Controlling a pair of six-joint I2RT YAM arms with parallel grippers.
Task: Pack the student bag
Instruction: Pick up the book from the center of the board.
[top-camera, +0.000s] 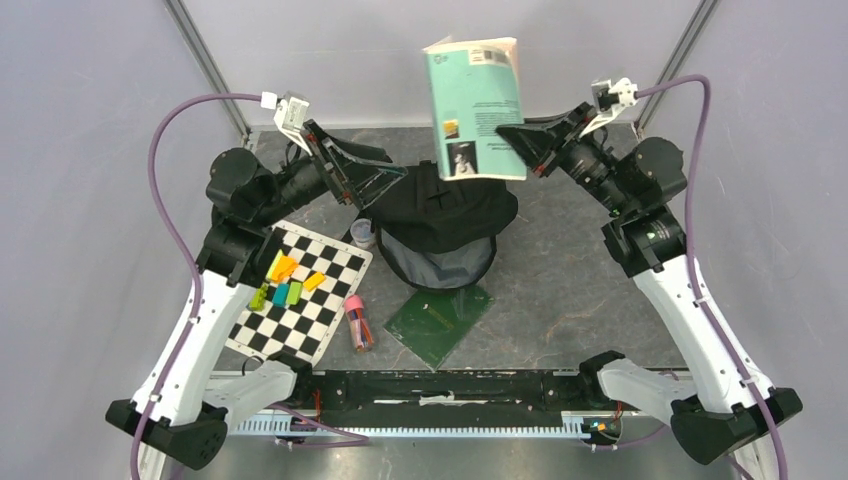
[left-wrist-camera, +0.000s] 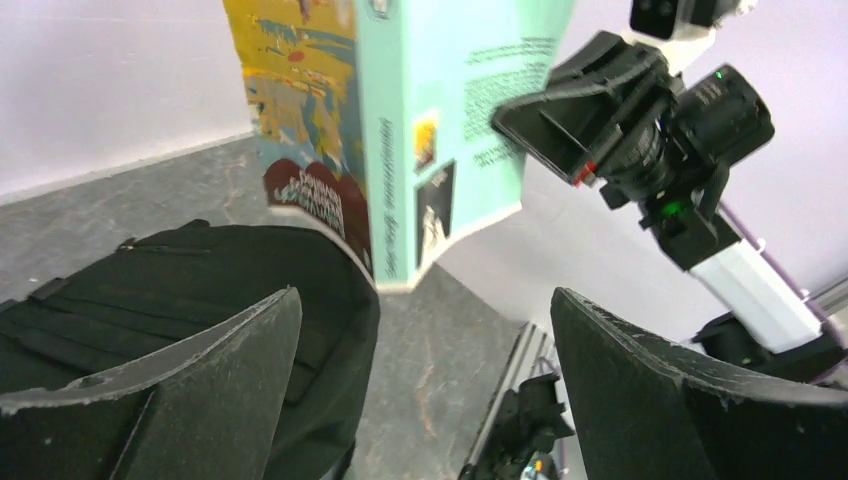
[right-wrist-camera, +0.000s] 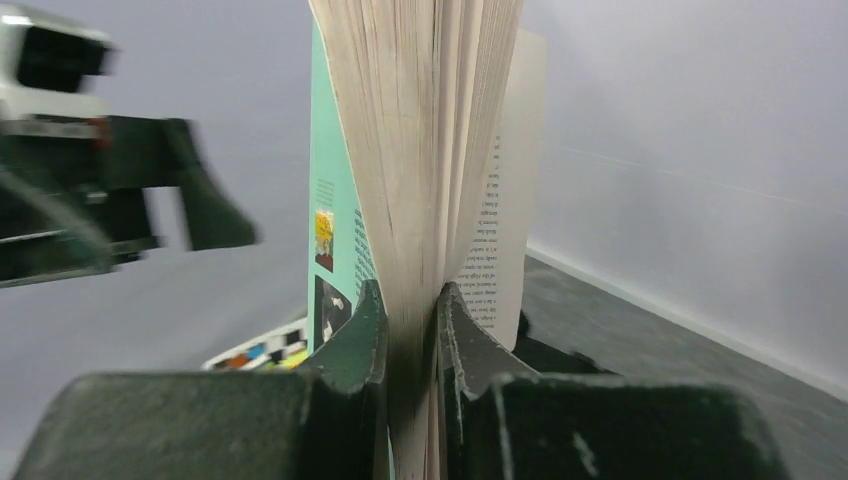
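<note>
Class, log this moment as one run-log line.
right hand: shut on teal book, raised above student bag | left hand: open, empty | book: not yet in bag

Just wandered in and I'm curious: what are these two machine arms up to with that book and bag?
The right gripper is shut on a teal paperback, holding it upright in the air over the student bag, a black backpack on the table with its grey lining showing. The left gripper hangs open beside the bag, holding nothing. The book is not yet inside. Coloured blocks on a checkered board and a flat green pad lie nearby.
</note>
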